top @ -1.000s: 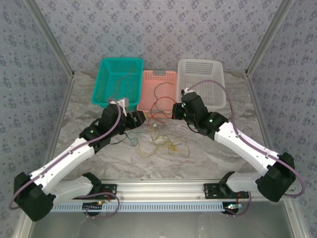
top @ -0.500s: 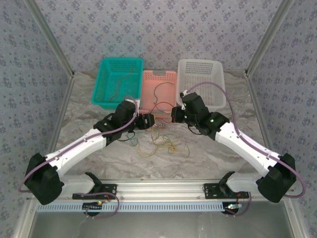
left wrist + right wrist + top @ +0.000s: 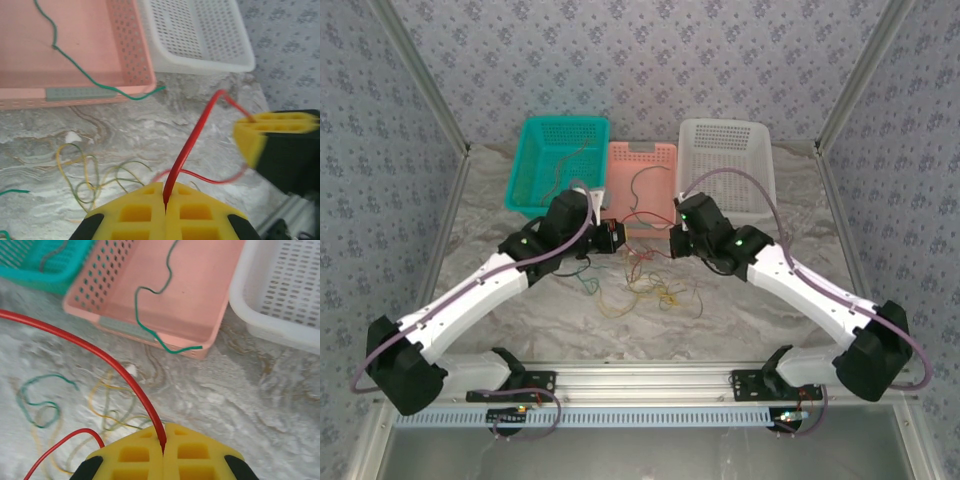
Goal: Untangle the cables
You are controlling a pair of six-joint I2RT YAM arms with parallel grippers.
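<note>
While both arms meet over the middle of the table (image 3: 750, 310), each holds one red cable (image 3: 190, 145). Left gripper (image 3: 165, 197): yellow pads pressed together, red cable clamped in the seam between them. Right gripper (image 3: 163, 440): same, pads closed on the red cable, which leaves the seam and arcs up and away to the left. In the left wrist view the cable runs from one gripper across to the other, off the table surface.

Loose yellow cables (image 3: 107, 405) lie tangled on the table below the grippers; a green cable (image 3: 35, 400) loops beside them. Another green cable (image 3: 150, 290) lies in the pink basket (image 3: 210, 315), one end over the front rim. Teal basket (image 3: 30, 265) stands left of the pink one and holds a dull brownish cable (image 3: 570, 165); white basket (image 3: 280, 300) stands right.
</note>
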